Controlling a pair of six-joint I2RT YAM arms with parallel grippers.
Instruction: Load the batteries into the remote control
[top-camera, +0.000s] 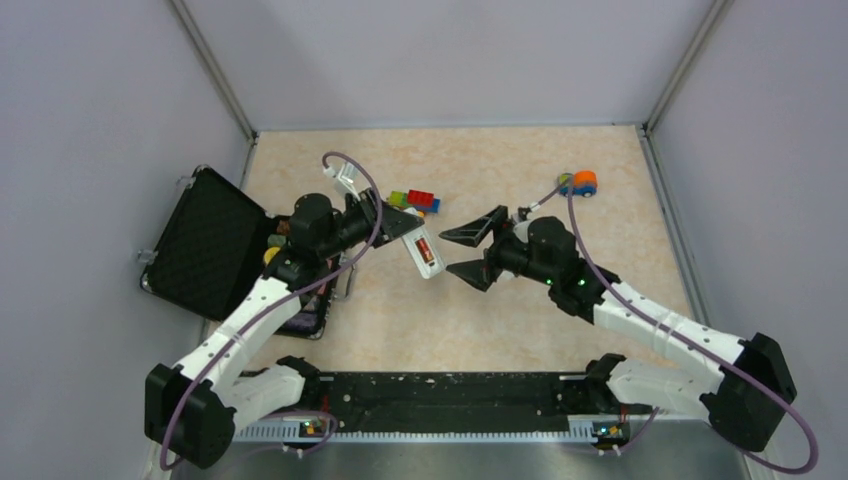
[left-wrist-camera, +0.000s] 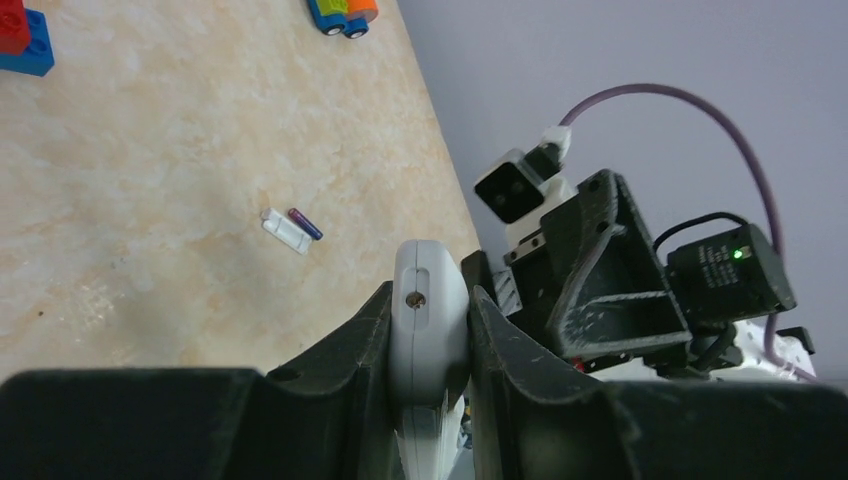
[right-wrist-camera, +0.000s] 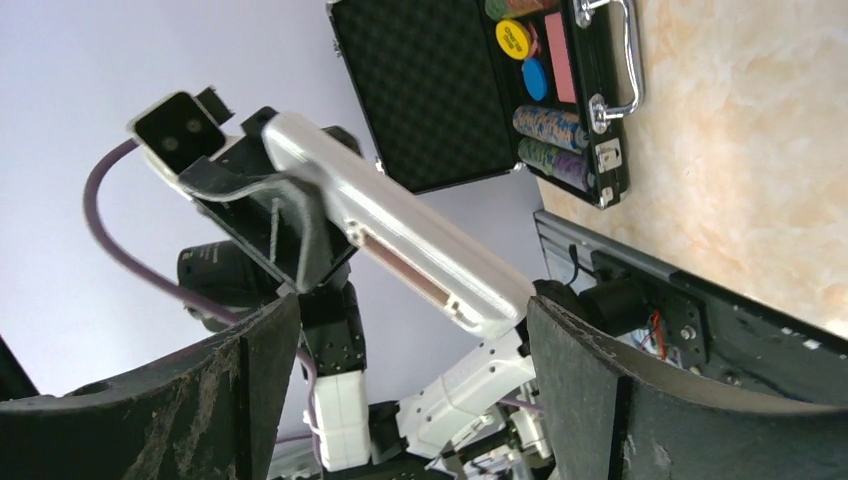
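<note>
My left gripper (top-camera: 400, 228) is shut on the white remote control (top-camera: 422, 252) and holds it above the table, its open back facing up. The red-orange battery (top-camera: 426, 250) lies in the remote's compartment. In the left wrist view the remote (left-wrist-camera: 428, 320) is clamped between both fingers. The dark blue-purple battery (left-wrist-camera: 305, 223) lies on the table against the white back cover (left-wrist-camera: 284, 230). My right gripper (top-camera: 468, 252) is open and empty, just right of the remote's free end. In the right wrist view the remote (right-wrist-camera: 400, 240) reaches between its spread fingers.
An open black case (top-camera: 215, 245) with poker chips (right-wrist-camera: 548, 125) lies at the left. Coloured bricks (top-camera: 415, 198) sit behind the left gripper. A toy brick car (top-camera: 578, 184) stands at the back right. Grey walls enclose the table.
</note>
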